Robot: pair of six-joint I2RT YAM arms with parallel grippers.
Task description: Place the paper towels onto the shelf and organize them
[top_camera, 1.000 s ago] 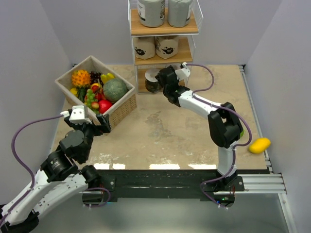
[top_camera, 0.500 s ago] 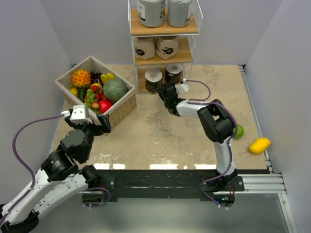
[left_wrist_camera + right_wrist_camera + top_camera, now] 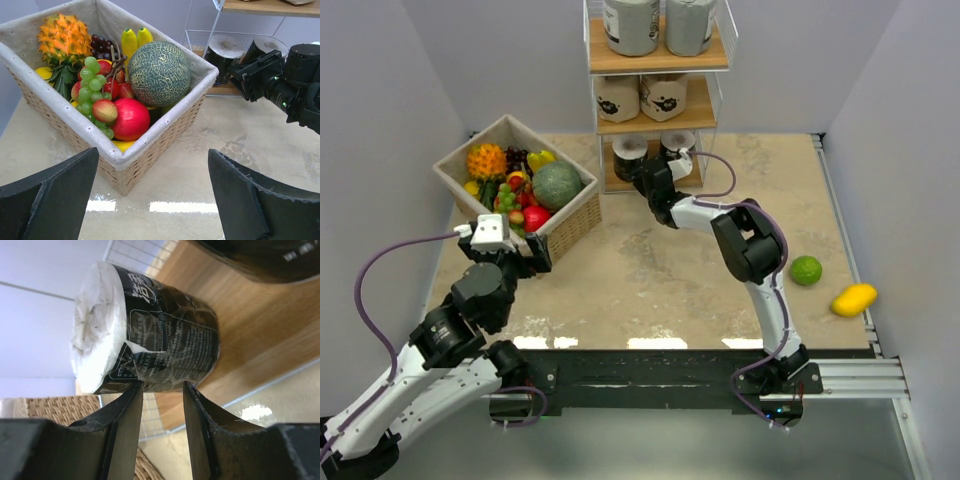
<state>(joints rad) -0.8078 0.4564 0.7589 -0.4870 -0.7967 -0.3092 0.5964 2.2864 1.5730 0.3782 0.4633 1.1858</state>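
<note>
Shelf (image 3: 656, 126): stands at 12 o'clock on the table (image 3: 650, 270), three boards, all filled.
Top board: two grey rolls (image 3: 630, 25), side by side, long axis vertical.
Middle board: two tan rolls (image 3: 618, 98), upright, black prints facing 6 o'clock.
Bottom board: two dark rolls (image 3: 631, 152), upright, pale ends pointing up.
Right gripper (image 3: 162, 392): at the bottom board's front edge, fingers narrowly parted and holding nothing, tips just beside the left dark roll's wrapper. Contact cannot be told.
Left gripper (image 3: 152, 152): fingers spread wide, empty, facing the basket (image 3: 570, 215) at 10 o'clock.
Loose items: lime (image 3: 806, 270) and mango (image 3: 853, 299) at 4 o'clock, well apart from the shelf.
</note>
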